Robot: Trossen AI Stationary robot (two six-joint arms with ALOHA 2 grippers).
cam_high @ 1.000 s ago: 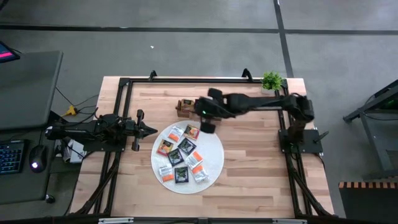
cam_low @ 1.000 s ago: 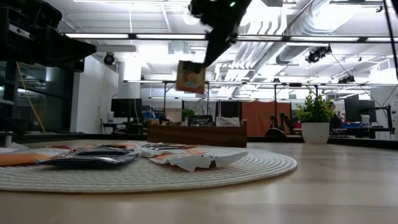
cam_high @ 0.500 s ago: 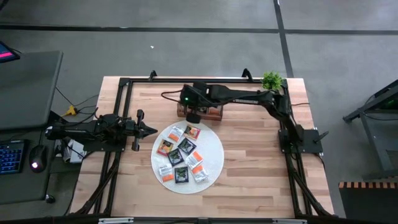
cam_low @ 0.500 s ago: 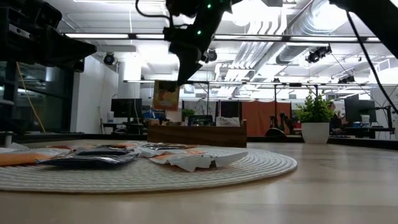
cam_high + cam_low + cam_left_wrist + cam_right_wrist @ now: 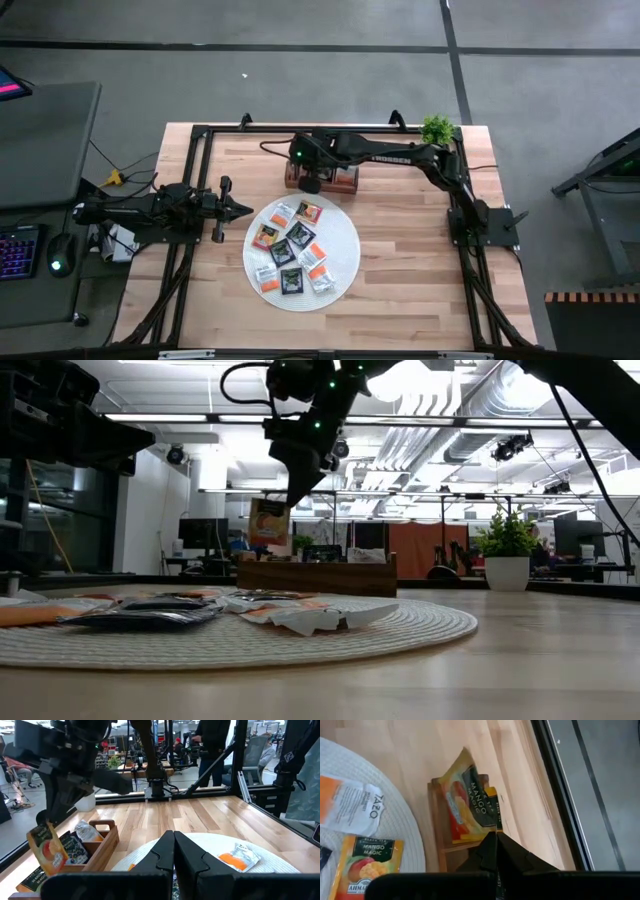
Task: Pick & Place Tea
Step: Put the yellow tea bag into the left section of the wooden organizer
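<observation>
Tea sachets [image 5: 291, 250] — black, orange and white — lie scattered on the round white mat [image 5: 345, 262] at the table's middle. One orange mango sachet [image 5: 268, 523] hangs upright from the right gripper [image 5: 287, 498], whose jaws are closed on its upper edge; it is held above the left end of the brown wooden tray [image 5: 343, 181], which stands just behind the mat and already holds other sachets. The right arm reaches across from the table's right side to the tray. The left gripper [image 5: 243, 209] rests at the table's left edge beside the mat — its jaws pressed together, holding nothing. A small potted plant [image 5: 437, 130] stands at the far right corner.
</observation>
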